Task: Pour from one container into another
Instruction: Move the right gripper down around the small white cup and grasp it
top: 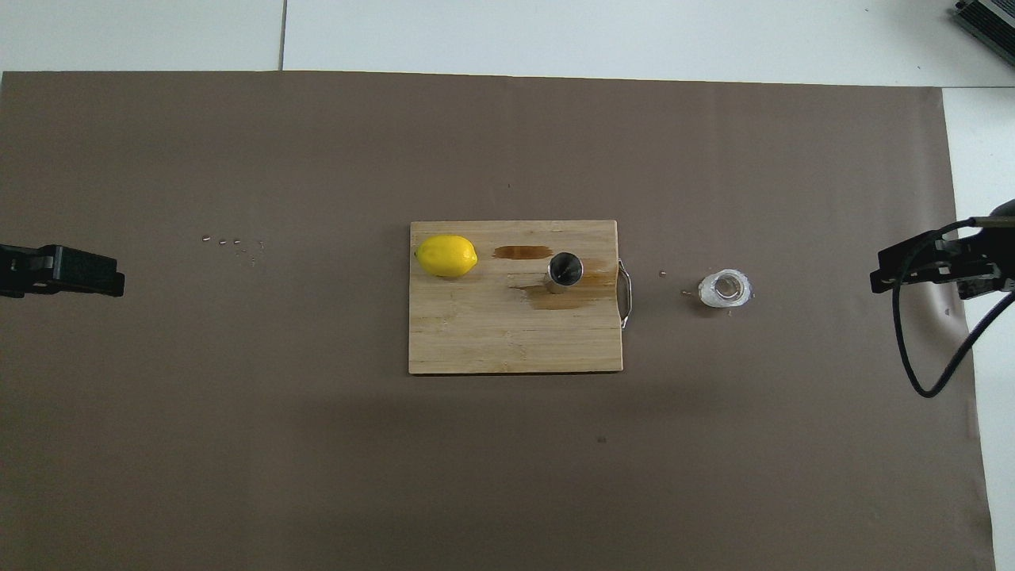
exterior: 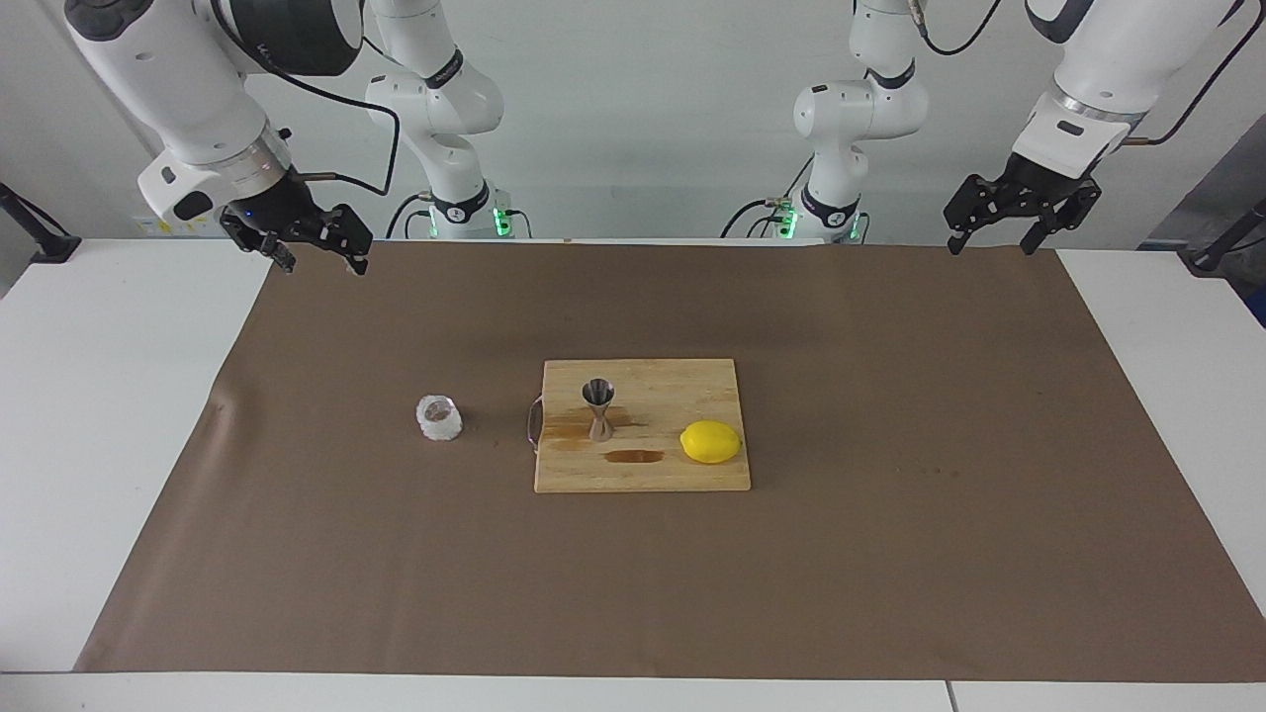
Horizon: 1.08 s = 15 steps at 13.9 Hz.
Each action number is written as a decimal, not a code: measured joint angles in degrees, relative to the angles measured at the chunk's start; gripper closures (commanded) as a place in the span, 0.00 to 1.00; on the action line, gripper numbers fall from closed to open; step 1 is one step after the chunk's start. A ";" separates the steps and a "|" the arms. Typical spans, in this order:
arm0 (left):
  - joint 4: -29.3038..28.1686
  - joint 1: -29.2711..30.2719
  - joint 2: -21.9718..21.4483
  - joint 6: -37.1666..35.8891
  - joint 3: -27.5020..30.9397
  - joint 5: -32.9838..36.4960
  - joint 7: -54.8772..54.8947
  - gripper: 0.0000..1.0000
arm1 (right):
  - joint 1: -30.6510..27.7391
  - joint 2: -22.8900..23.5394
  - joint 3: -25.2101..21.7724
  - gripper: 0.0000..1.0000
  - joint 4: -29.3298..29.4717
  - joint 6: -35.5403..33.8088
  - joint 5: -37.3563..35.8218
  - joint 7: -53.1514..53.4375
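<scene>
The small bumpy clear glass cup point(exterior: 438, 417) point(top: 724, 289) stands upright on the brown paper, beside the handle end of the wooden cutting board point(exterior: 643, 477) point(top: 507, 341). The steel hourglass jigger point(exterior: 598, 408) point(top: 564, 270) stands upright on the board, with brown wet patches around its foot. My right gripper point(exterior: 318, 259) point(top: 892, 270) hangs open and holds nothing, over the paper's edge at the right arm's end. My left gripper point(exterior: 990, 243) point(top: 95, 271) hangs open with nothing in it, over the paper at the left arm's end. Both are well away from the cup and the jigger.
A yellow lemon point(exterior: 710, 441) point(top: 446, 255) lies on the board, toward the left arm's end from the jigger. A metal handle point(top: 626, 295) sticks out of the board toward the cup. A few small drops point(top: 234, 241) dot the paper near the left gripper.
</scene>
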 measured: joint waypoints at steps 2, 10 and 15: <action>0.00 0.00 0.00 0.00 0.00 0.00 0.00 0.00 | -0.08 -0.66 0.00 0.00 0.05 0.05 0.00 -5.09; 0.00 0.00 0.00 0.00 0.00 0.00 0.00 0.00 | -2.08 -4.17 -0.05 0.00 -15.88 21.10 3.47 -52.35; 0.00 0.00 0.00 0.00 0.00 0.00 0.00 0.00 | -4.19 0.32 -0.09 0.00 -25.23 33.38 15.50 -79.48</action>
